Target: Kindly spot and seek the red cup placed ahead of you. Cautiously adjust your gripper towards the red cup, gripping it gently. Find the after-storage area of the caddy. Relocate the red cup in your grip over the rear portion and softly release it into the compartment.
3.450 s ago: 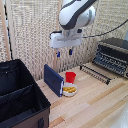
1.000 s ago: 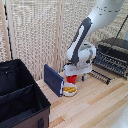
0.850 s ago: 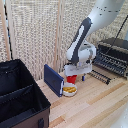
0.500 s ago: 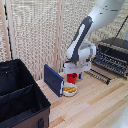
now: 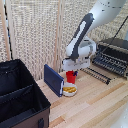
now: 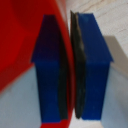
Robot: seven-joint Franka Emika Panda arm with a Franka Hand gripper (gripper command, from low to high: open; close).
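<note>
The red cup (image 5: pixel 71 78) stands on the wooden table between the dark blue box (image 5: pixel 52 80) and the wire rack, just behind the white bowl. My gripper (image 5: pixel 71 73) is down at the cup's rim. In the wrist view the red cup (image 6: pixel 20 45) fills one side. Its thin wall runs between my two blue fingertips (image 6: pixel 92 65), which are pressed on it, so the gripper (image 6: pixel 71 70) is shut on the cup's rim. The black caddy (image 5: pixel 30 117) with its inner divider (image 5: pixel 17 95) sits at the exterior view's lower left, apart from the cup.
A white bowl with yellow food (image 5: pixel 69 90) lies right in front of the cup. A black wire rack and appliance (image 5: pixel 112 55) stand at the exterior view's right. A slatted screen forms the back wall.
Since 3.5 s ago the arm has come down from above onto the red cup. Over the last second the arm and cup have hardly moved.
</note>
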